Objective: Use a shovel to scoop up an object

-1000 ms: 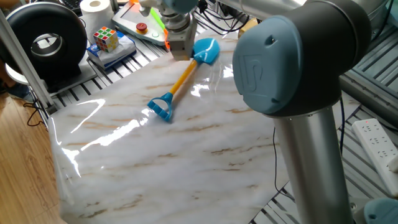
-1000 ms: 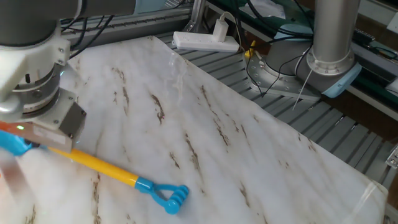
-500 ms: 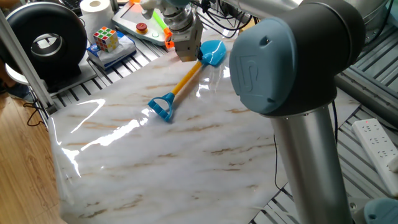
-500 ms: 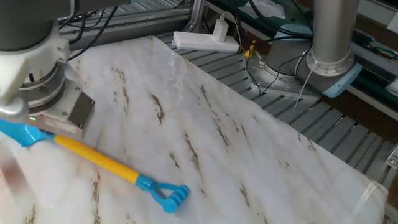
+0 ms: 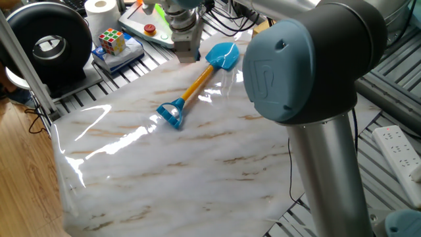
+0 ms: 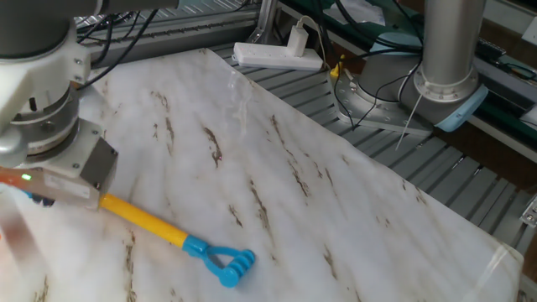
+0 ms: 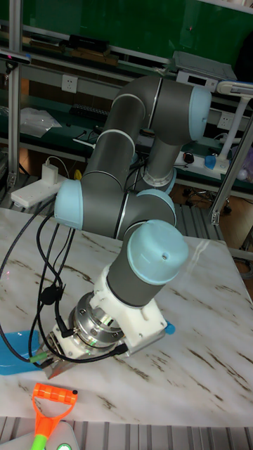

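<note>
The shovel lies flat on the marble table [image 5: 164, 171], with its light-blue blade [image 5: 222, 56] at the far end, its orange-yellow shaft [image 5: 197, 80] and its blue loop [image 5: 172, 115] pointing to the near left. My gripper [image 5: 186, 52] hangs low just left of the blade. From the other side its body [image 6: 63, 172] covers the blade, and only the shaft [image 6: 143, 220] and loop [image 6: 228, 264] show. Its fingers are hidden, so I cannot see whether they grip anything. A tan corner [image 5: 261, 23] peeks out behind the arm; I cannot tell if it is the object.
A puzzle cube [image 5: 112, 41] sits on a blue box beside a black round device [image 5: 49, 46] at the back left. A green-shafted toy tool with an orange head [image 7: 50, 404] lies by the table edge. A power strip [image 6: 277, 57] and the arm's base [image 6: 449, 75] stand beyond the far edge.
The gripper swung right against the shaft near the blade, then moved back left. The blade end shifted slightly right and lies flatter; the loop end stayed in place.
</note>
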{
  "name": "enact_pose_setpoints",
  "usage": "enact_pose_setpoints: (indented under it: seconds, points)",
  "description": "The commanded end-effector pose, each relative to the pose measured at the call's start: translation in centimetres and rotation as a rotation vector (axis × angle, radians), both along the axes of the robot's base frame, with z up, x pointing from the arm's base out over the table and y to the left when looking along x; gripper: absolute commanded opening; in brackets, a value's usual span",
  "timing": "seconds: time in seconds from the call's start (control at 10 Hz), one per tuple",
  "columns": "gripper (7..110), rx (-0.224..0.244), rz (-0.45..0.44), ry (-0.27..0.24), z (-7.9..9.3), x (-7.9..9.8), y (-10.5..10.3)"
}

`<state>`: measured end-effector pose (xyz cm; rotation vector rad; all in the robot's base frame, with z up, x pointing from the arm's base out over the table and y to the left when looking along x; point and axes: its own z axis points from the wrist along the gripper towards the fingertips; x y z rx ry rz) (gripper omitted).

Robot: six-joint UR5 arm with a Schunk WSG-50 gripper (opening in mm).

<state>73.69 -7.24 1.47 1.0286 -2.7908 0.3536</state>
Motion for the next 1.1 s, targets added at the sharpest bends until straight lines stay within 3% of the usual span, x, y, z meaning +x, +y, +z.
enact_pose_setpoints:
  seconds: [0.0,0.3,0.5,0.7,0.9,1.0]
  points:
    - [7,0.023,0.024,0.022,-0.8,-1.3,-0.3]
    - [7,-0.055,0.015,0.109,-0.3,-4.8,-3.4]
    - [7,-0.022,-0.009,0.222,0.1,-8.4,-3.1]
    - [7,-0.009,-0.003,0.277,0.5,-10.0,-3.0]
    - [7,-0.013,-0.003,0.276,0.6,-10.1,-3.2]
    - [7,-0.018,-0.005,0.251,0.6,-9.4,-3.1]
